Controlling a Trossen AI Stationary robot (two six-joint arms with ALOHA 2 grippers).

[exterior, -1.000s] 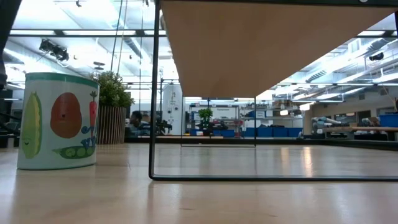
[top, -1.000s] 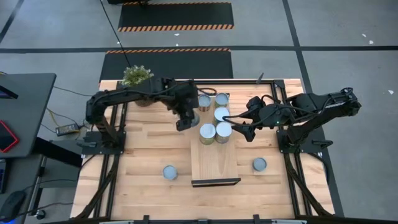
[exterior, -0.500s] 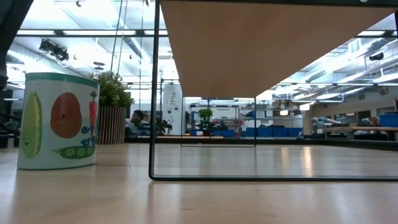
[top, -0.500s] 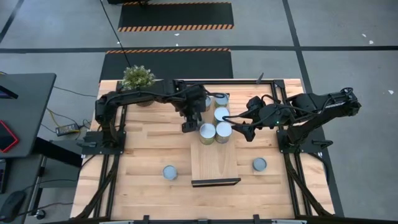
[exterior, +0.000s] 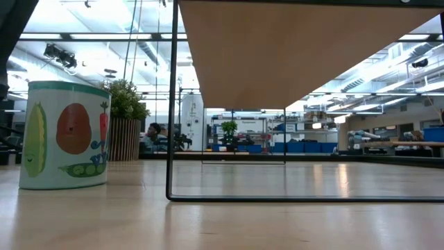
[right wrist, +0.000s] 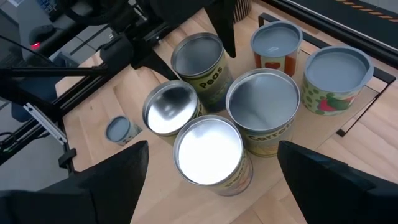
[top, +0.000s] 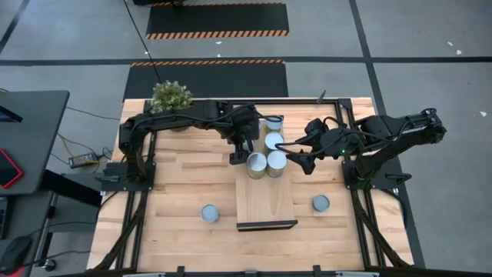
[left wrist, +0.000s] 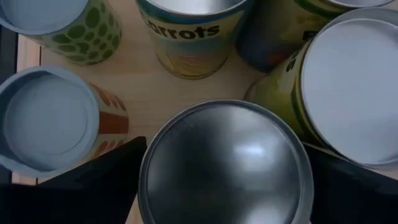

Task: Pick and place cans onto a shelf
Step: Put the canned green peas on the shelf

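Observation:
My left gripper [top: 244, 146] is over the far part of the raised wooden shelf [top: 265, 196], open around a silver-topped can [left wrist: 224, 168] labelled Peas [right wrist: 198, 62]. Five more cans stand upright on the shelf around it, among them a carrots can [right wrist: 261, 109], a silver-topped one [top: 256, 162] and a white-topped one [top: 275, 163]. Two cans stand on the tabletop, one at near left [top: 209, 213] and one at near right [top: 320, 203]. My right gripper [top: 295, 158] is open and empty just right of the shelf's cans. My left gripper does not grip the Peas can, which is between its two open fingers [left wrist: 106, 180]. The fingers come from above, pointing down. The can is upright among the others. Whether its base is on the shelf cannot be seen.
A potted green plant [top: 170, 95] stands at the table's far left. In the low view the shelf's underside [exterior: 305, 48] and its thin dark frame [exterior: 171, 104] show, with a vegetable-printed can [exterior: 64, 135] on the tabletop beside it. The shelf's near half is bare wood.
My left gripper has moved toward the table's right edge, from the shelf's left side in among the cans standing on the shelf. The Peas can has stayed upright.

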